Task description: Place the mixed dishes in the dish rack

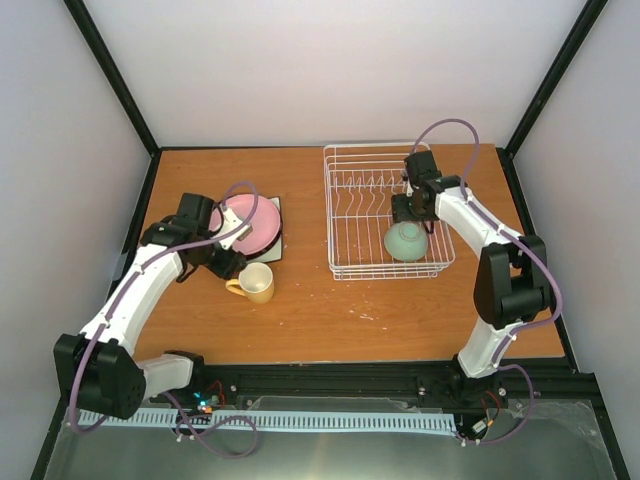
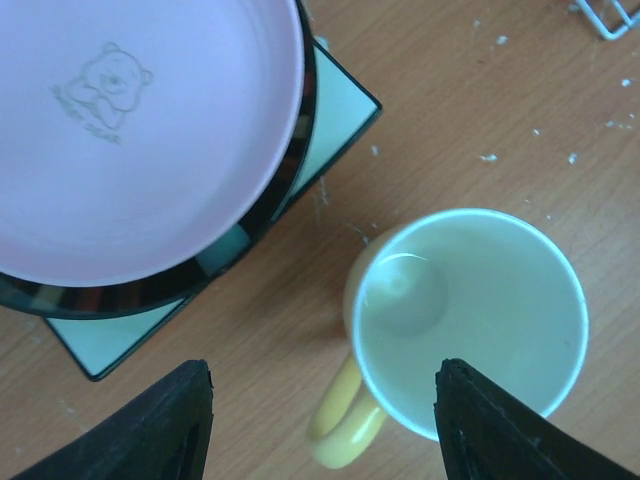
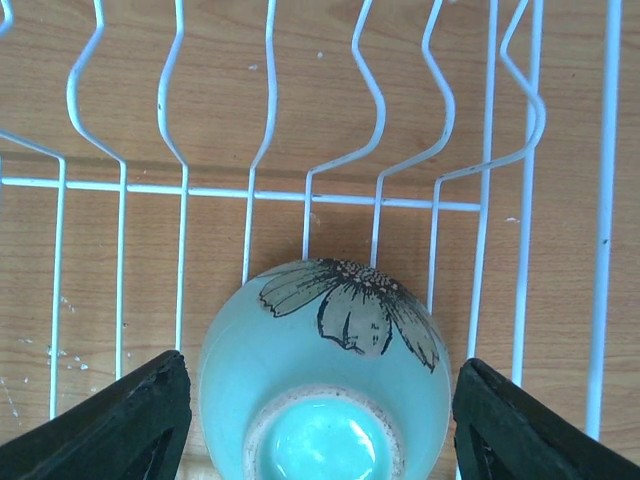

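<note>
1. Top view: the rack [image 1: 331, 200] sits toward the far right corner of the desk [image 1: 320, 320]. The bowl [image 1: 407, 242] lies upside down at the rack's near end, a pose that would let it drain. The right claw [image 1: 412, 212] hangs just over the bowl's far side with its jaws apart, holding nothing. Near the left edge the pink plate [image 1: 255, 225] tops a stack. The mug [image 1: 255, 283] stands upright just beside it, toward the near edge. The left claw [image 1: 230, 266] hovers at the mug, probably lining up to take it next.

2. Left wrist view: the left claw [image 2: 320, 372] is spread and grips nothing. One finger is over bare desk [image 2: 450, 100] by the handle, and the other overlaps the rim of the mug [image 2: 470, 320]. The mug is empty. This view shows what is stacked under the pink plate [image 2: 140, 140]: a black-rimmed plate [image 2: 120, 298], then a square plate [image 2: 340, 110]. It also shows a bear mark on the pink plate.

3. Right wrist view: the right claw [image 3: 322, 365] has a finger on each side of the bowl [image 3: 320, 400], wide apart. I cannot tell whether they brush its sides. The bowl's foot ring faces up, and a flower on its wall shows only here. The tines of the rack [image 3: 250, 190] beyond it hold no plate yet, so the stack is yet to be loaded.
</note>
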### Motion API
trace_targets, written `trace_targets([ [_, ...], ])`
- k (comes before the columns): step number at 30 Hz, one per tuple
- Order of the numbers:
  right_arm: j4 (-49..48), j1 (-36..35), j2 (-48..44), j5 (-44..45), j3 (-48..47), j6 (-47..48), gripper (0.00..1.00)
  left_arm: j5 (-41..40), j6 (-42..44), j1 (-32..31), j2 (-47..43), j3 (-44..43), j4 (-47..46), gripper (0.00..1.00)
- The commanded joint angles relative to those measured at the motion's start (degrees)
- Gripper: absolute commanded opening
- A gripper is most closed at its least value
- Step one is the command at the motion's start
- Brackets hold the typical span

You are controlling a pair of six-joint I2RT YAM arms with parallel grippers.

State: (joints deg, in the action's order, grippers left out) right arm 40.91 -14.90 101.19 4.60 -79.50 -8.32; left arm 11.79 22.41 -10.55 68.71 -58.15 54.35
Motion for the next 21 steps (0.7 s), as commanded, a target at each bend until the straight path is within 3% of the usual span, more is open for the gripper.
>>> trace_targets([
  [1,-0.2,-0.4,-2.6,1.5,-2.4,0.4,0.71,3.0,-0.1,-1.3,-1.0,1.5,0.7,0.61],
  [14,-0.5,-0.2,-5.7,1.9,-1.6,0.8,0.71,4.8,-1.9,-3.4,4.7,4.1,-3.8,0.59],
  [21,-0.3,-0.1,-7.1,1.7,-1.0,0.9,0.71,3.2,-2.6,-4.0,10.1,2.6,-6.8,0.52],
])
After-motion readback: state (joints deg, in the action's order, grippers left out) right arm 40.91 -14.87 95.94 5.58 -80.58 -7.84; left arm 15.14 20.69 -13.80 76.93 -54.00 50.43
